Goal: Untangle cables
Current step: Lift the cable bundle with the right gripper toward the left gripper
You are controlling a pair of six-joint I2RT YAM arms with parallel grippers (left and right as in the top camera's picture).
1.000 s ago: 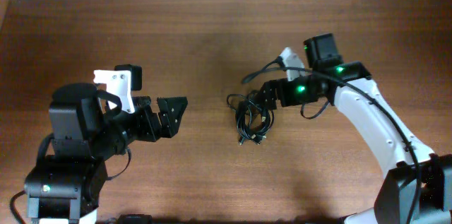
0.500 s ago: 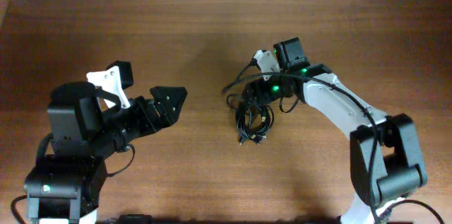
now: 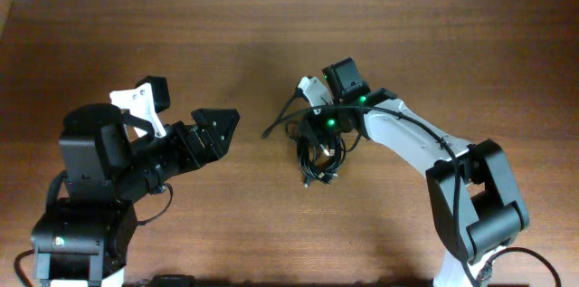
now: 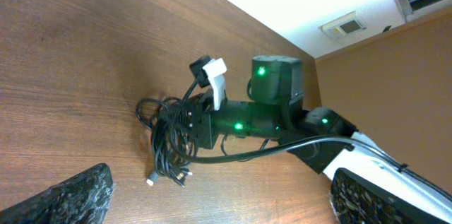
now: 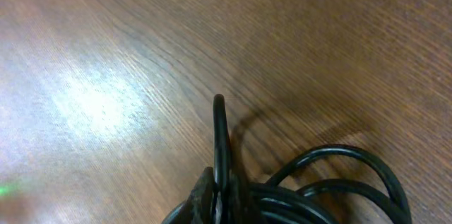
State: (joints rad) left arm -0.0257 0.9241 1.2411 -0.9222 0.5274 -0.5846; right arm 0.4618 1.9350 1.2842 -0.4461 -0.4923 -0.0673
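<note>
The cables (image 3: pixel 322 155) lie as one knotted black bundle mid-table, plug ends (image 3: pixel 308 180) pointing toward the front edge. My right gripper (image 3: pixel 310 129) sits at the bundle's far-left end and is shut on one cable. In the right wrist view that strand (image 5: pixel 220 133) stands up between the closed fingertips of the right gripper (image 5: pixel 220 190), with more loops (image 5: pixel 343 180) to the right. My left gripper (image 3: pixel 220 132) hangs open well left of the bundle, nothing in it. Its own view shows the cables (image 4: pixel 168 145) ahead of the open left gripper (image 4: pixel 222 203).
The right arm (image 3: pixel 425 147) reaches in from the right across the wooden table (image 3: pixel 271 43). A thicker black robot cable (image 3: pixel 282 124) sticks out left of the right wrist. The left arm's base (image 3: pixel 86 196) fills the front-left corner.
The right arm swung left onto the bundle's far end and its jaws closed on a cable strand. The left gripper tilted up slightly early on, then stayed still and open.
</note>
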